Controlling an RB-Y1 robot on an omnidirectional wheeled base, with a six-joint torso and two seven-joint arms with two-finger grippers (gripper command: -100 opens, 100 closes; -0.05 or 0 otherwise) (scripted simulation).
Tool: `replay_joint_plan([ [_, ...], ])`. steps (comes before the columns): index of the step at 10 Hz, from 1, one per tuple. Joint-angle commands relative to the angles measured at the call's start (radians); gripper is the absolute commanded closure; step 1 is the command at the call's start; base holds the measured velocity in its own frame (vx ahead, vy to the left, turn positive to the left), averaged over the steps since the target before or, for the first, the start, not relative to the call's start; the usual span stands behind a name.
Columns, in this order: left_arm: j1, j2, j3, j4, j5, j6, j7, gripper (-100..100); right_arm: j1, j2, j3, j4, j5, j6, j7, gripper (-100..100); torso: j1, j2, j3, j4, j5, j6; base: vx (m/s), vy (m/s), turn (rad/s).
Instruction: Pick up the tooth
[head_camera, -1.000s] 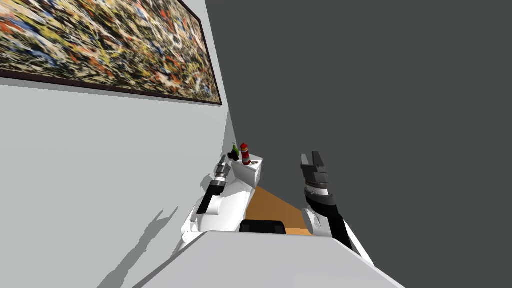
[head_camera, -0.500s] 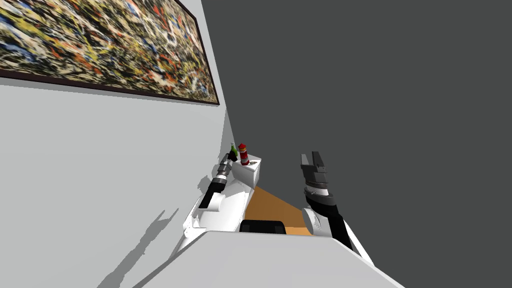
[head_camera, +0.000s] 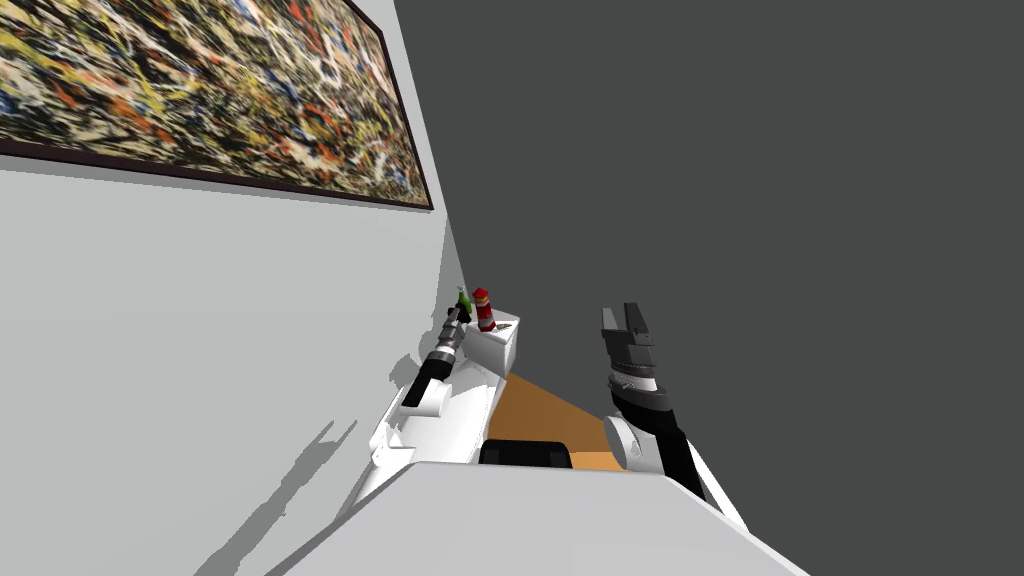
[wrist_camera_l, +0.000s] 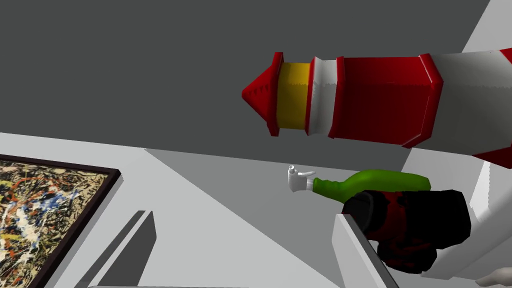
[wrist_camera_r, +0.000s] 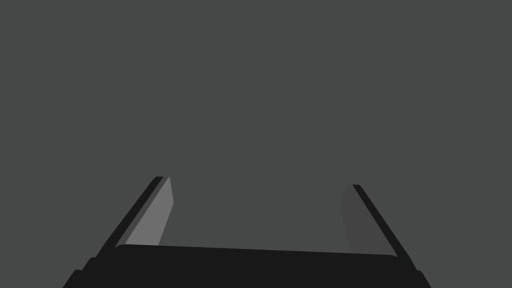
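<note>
My left pincer, released, faces a red-white lighthouse, green spray bottle and black-red lump close up; my right pincer gapes too.

lighthouse figure, bottle on cabinet | bottle between figure and wall | left gripper near bottle | painting on wall

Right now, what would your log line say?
left gripper open, empty, near lighthouse figurine and green spray bottle on white stand | right gripper open, empty
</note>
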Motion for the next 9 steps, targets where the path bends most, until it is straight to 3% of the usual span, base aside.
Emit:
replay_joint_plan([
  [1, -0.015, 0.002, 0.0, -0.004, -0.006, 0.05, 0.0, -100, 0.0, 0.0, 0.0, 0.0, 0.0, 0.0, 0.0, 0, 0.0, 0.0, 0.0, 0.0, 0.0, 0.0, 0.007, -0.011, -0.051],
  [9, -0.079, 0.011, 0.003, -0.009, -0.02, 0.272, 0.006, -100, 0.0, 0.0, 0.0, 0.0, 0.0, 0.0, 0.0, 0, 0.0, 0.0, 0.0, 0.0, 0.0, 0.0, 0.011, -0.01, -0.044],
])
